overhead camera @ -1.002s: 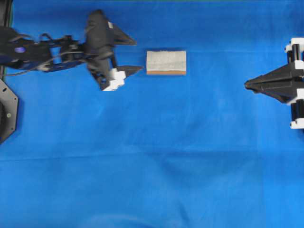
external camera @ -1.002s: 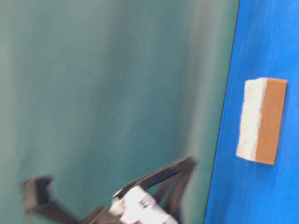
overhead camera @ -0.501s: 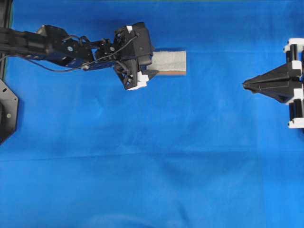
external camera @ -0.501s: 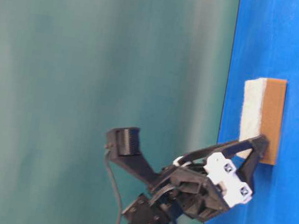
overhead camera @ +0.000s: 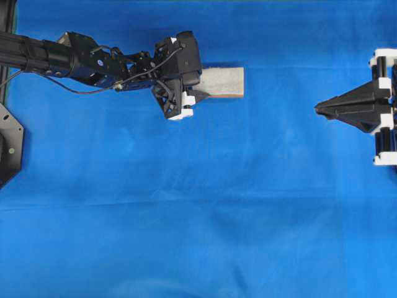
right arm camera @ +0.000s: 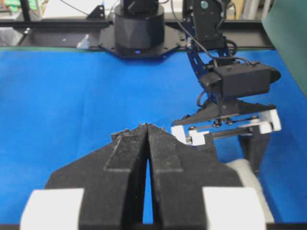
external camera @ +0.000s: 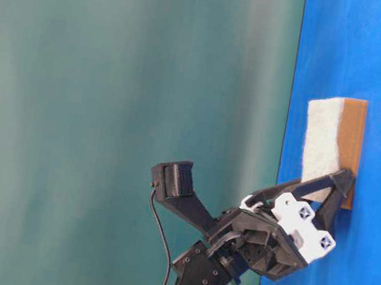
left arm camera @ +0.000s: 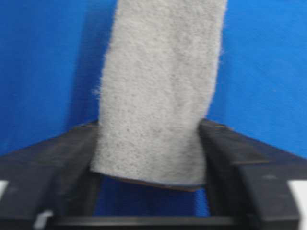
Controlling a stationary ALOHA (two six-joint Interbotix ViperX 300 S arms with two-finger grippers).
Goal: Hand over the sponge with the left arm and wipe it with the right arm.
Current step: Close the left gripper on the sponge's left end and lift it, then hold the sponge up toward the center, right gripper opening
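Blue cloth (overhead camera: 198,217) covers the table (teal backdrop (external camera: 110,102) behind).

The left arm (overhead camera: 93,59) is black throughout, built of jointed segments with thin black cables looping loosely along its links. Its gripper (overhead camera: 197,81) has tapering black fingers carried on white blocks (each block shows small dark screw heads in the table-level view), and a ribbed black camera housing juts from the wrist. The right gripper (overhead camera: 319,108) is a pointed black wedge backed by white blocks on black rails.
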